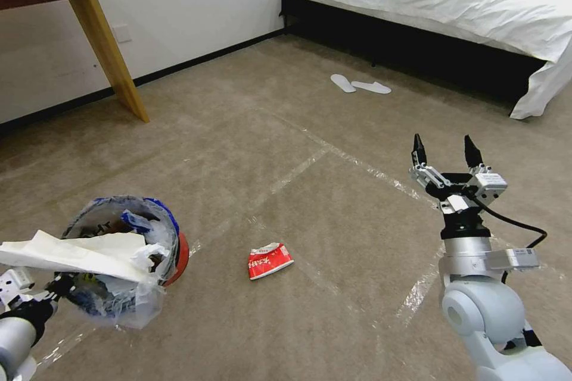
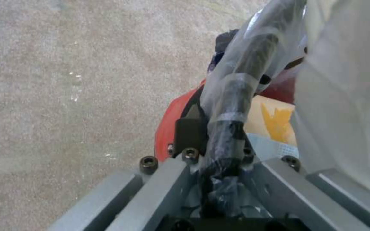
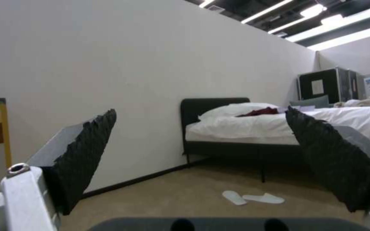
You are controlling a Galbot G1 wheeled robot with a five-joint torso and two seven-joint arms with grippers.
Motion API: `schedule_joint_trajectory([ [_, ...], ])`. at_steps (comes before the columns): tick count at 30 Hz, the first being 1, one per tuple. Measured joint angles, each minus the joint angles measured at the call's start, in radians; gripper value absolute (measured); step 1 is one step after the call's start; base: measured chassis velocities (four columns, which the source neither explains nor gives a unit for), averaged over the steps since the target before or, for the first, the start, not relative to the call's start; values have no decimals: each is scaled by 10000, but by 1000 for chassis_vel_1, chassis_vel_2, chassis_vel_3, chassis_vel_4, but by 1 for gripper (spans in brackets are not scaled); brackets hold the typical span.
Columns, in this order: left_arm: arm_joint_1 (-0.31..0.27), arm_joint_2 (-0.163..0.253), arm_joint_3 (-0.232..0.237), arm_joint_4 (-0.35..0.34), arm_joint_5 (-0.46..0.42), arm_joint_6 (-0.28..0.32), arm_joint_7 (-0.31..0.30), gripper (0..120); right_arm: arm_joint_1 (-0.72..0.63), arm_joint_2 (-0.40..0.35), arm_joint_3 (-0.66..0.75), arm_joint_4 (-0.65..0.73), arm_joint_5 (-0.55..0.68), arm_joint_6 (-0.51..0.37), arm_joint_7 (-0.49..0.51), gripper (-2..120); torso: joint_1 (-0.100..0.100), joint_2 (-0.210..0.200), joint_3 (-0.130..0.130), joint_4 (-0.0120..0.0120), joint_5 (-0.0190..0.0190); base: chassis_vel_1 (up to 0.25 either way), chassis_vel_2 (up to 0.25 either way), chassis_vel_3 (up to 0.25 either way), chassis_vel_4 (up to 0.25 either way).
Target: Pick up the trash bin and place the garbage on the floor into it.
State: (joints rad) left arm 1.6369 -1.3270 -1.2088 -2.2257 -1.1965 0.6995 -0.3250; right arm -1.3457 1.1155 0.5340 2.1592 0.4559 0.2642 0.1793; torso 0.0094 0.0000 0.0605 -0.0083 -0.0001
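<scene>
Left gripper (image 1: 56, 286): low at the robot's left, fingers (image 2: 189, 130) clamped on the bag-wrapped rim of the trash bin (image 1: 179, 259), which hangs tilted above the floor (image 1: 250, 149) with its mouth turned up and toward the robot; red shell, clear crinkled liner, blue trim. Contents: a large white sheet of paper (image 1: 71, 253) lying across the mouth and overhanging the rim, with crumpled plastic under it. Right gripper (image 1: 445, 152): raised at the robot's right, pointing forward, its 2 black serrated fingers (image 3: 86, 154) spread wide with nothing between them. Garbage on the carpet: 1 flattened red wrapper (image 1: 269, 260) with white print, between the 2 arms and just right of the bin. Floor: beige short-pile carpet, crossed by shiny clear tape lines. Beyond: 2 flat white slippers (image 1: 360, 84) side by side near a bed (image 1: 429, 0) with a dark frame and rumpled white bedding. Far left: the slanted leg of a wooden table (image 1: 107, 41) against a white wall with a dark baseboard.
</scene>
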Motion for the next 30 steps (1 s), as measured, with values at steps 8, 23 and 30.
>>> schedule_joint_trajectory([
  [8, -29, 10, 31, 39, 3, 8, -20, 0, 99, 76, -169, -160, -204, 0, -22, 100, 0, 0, 0, 0, 0, 0, 0, 0, 0],
  [23, 66, 29, 16, 97, 44, 12, -22, 0, 332, -262, -387, -406, -373, -40, -29, 100, 0, 0, 0, 0, 0, 0, 0, 0, 0],
  [30, 75, -26, 25, 116, 67, 0, 1, 0, 361, -310, -477, -514, -434, -18, -35, 100, 0, 0, 0, 0, 0, 0, 0, 0, 0],
])
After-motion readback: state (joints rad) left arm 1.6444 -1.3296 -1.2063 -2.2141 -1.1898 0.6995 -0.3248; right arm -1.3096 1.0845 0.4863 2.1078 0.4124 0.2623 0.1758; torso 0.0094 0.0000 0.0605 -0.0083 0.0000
